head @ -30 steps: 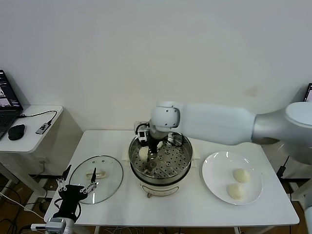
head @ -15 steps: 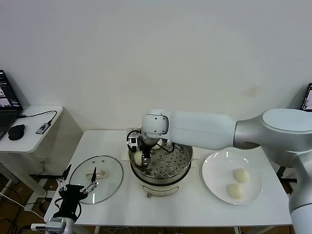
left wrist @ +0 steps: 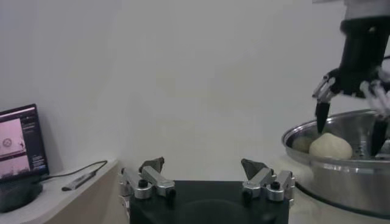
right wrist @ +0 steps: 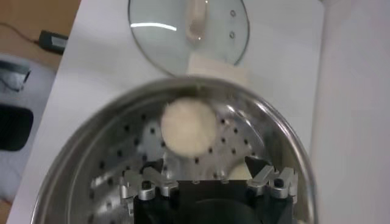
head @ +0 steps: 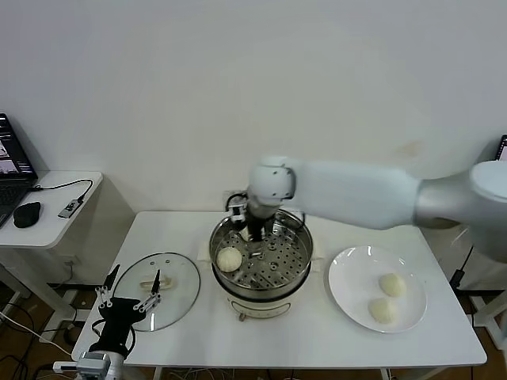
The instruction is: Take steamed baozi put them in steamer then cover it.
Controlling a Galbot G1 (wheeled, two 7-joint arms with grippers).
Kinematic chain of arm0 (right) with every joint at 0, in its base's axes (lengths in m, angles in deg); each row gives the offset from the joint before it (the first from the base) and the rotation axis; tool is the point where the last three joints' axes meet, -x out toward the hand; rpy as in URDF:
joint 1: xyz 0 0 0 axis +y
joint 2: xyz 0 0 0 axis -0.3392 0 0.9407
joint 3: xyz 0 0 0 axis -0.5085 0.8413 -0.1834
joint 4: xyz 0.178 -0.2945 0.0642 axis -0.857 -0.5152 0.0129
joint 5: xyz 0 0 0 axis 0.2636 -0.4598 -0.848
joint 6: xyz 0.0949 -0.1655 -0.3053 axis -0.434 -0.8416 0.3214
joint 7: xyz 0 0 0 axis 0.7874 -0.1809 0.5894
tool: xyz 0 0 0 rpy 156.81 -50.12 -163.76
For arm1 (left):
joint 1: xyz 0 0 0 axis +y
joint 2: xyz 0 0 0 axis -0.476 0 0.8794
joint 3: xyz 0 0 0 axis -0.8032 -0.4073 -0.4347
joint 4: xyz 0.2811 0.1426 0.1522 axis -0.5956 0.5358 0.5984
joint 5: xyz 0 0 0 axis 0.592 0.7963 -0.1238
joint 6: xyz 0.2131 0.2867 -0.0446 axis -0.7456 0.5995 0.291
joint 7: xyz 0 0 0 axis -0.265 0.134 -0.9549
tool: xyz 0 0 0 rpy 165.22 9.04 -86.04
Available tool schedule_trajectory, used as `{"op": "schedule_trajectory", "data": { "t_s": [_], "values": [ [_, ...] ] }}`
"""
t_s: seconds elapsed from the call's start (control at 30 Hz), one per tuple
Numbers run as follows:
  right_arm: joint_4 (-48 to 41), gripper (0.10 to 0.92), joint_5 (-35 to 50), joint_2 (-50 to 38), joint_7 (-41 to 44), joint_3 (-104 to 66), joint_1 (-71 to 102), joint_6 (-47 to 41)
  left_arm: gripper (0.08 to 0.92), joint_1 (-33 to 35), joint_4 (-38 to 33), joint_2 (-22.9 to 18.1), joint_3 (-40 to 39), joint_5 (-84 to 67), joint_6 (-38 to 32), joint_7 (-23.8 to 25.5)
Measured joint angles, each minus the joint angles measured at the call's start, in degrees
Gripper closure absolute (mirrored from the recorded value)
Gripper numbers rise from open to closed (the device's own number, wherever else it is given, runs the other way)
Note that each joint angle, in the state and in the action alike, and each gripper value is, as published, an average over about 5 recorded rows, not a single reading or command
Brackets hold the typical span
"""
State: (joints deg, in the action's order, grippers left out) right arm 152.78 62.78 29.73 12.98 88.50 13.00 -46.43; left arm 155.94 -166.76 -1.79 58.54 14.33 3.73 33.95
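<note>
The right tool (head: 255, 235) hangs over the far side of the steamer (head: 261, 257), its fingers (right wrist: 148, 169) spread apart and gripping nothing, the tips just above the perforated tray. One steamed baozi (head: 229, 259) sits loose on that tray toward the robot's left side of the pot, clear of the fingers; the right wrist view shows it as a round cream bun (right wrist: 187, 126) with a second bun (right wrist: 242, 171) partly hidden behind the tool body, close by on the tray. From the left wrist view the same dark fingers (left wrist: 321, 109) hang apart above the pot rim with the bun (left wrist: 331, 147) resting below them. Two more baozi (head: 392, 284) (head: 383, 310) lie on the white plate (head: 343, 290) at the robot's right of the steamer, one just nearer the robot than the other. The cover (head: 158, 290) lies flat on the bench (head: 309, 336) at the robot's left of the steamer, handle up, apart from the pot. The left tool (head: 127, 304) hovers well above the near edge of the cover, fingers (left wrist: 152, 164) wide apart and holding nothing
</note>
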Motion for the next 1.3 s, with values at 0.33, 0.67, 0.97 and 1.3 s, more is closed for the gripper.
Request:
{"op": "schedule_trajectory", "data": {
  "t_s": [0.33,0.67,0.97,1.3],
  "values": [
    [9.97,0.203,-9.88,-20.68,9.24,0.11,-2.88,9.18,0.177,0.36,-0.66,0.31,-1.28,1.21,0.16,0.05],
    [15.74,0.203,-21.96,-39.27,11.69,-7.86,9.21,16.22,0.177,0.72,-0.22,-0.15,-2.35,2.22,0.20,0.05],
    [15.98,0.203,-30.40,-46.31,9.99,-25.39,32.36,18.42,0.177,1.53,-0.42,-0.54,-2.22,3.05,0.32,0.04],
    [13.13,0.203,-35.11,-45.37,7.60,-36.15,48.30,18.75,0.177,1.98,-0.22,-0.63,-1.61,3.26,0.32,0.02]
  ]
}}
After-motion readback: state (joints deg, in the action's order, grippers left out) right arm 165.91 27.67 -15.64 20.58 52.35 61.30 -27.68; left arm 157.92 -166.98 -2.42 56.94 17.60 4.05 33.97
